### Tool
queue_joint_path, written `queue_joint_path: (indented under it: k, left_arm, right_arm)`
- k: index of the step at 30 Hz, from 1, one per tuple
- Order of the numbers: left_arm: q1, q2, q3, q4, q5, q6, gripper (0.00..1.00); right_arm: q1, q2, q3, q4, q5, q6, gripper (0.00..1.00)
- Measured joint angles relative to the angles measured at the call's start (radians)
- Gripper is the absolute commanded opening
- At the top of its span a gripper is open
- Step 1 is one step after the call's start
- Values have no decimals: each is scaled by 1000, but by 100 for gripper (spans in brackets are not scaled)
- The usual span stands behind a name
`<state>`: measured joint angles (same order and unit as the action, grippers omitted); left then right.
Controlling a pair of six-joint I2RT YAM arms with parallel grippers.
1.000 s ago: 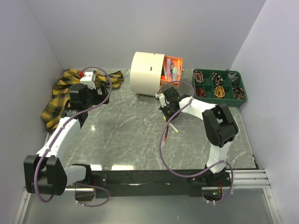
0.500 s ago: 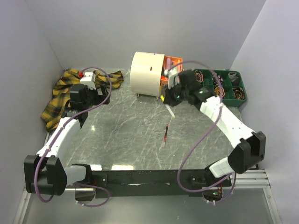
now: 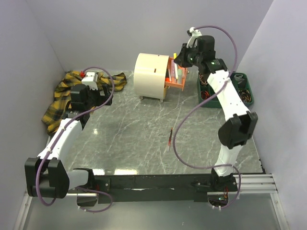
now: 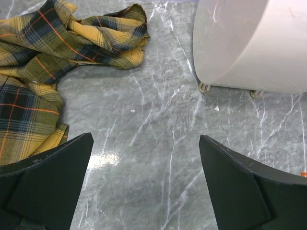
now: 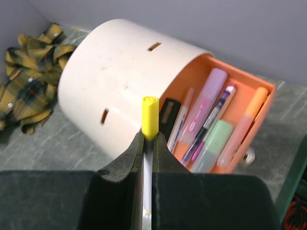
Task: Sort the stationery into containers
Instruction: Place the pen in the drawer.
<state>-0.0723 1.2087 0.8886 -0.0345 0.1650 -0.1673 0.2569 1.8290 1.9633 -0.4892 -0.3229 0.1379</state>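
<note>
My right gripper (image 3: 179, 59) is shut on a thin yellow pen (image 5: 150, 116) and holds it in the air above the open orange drawer (image 5: 266, 111) of the cream cylindrical cabinet (image 3: 150, 75). The drawer holds pink (image 5: 206, 100), green (image 5: 211, 144) and orange (image 5: 247, 120) highlighters, a black one (image 5: 169, 112) and thin pens. A red pen (image 3: 170, 138) lies on the marble mid-table. The dark green tray (image 3: 251, 96) stands at the back right. My left gripper (image 4: 146, 139) is open and empty, low over the marble near the cabinet (image 4: 249, 43).
The yellow-black plaid cloth (image 3: 64, 98) is bunched at the back left, beside my left gripper (image 3: 105, 95); it also shows in the left wrist view (image 4: 48, 52). Coiled bands (image 3: 245, 96) fill the tray's compartments. My right arm reaches over the tray.
My right arm has risen from mid-table with the yellow pen and swung back to above the orange drawer. The red pen stays on the marble. The left arm has not moved.
</note>
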Motion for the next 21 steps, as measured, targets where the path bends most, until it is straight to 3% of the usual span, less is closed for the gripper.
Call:
queue_joint_path:
  k: [4, 11, 14, 17, 21]
  left_arm:
    - [0, 0, 0, -4, 0, 8, 99]
    - [0, 4, 3, -18, 0, 21, 99]
    - [0, 16, 12, -19, 2, 21, 99]
    - [1, 23, 13, -19, 6, 21, 99]
    - [4, 31, 15, -18, 14, 19, 100]
  right_arm:
    - [-5, 121, 97, 9, 27, 15, 0]
    - [-7, 238, 161, 11, 68, 32, 23]
    - [-7, 246, 163, 9, 74, 44, 37]
    - [-7, 243, 165, 17, 75, 53, 45]
    - [-7, 224, 161, 15, 80, 63, 48]
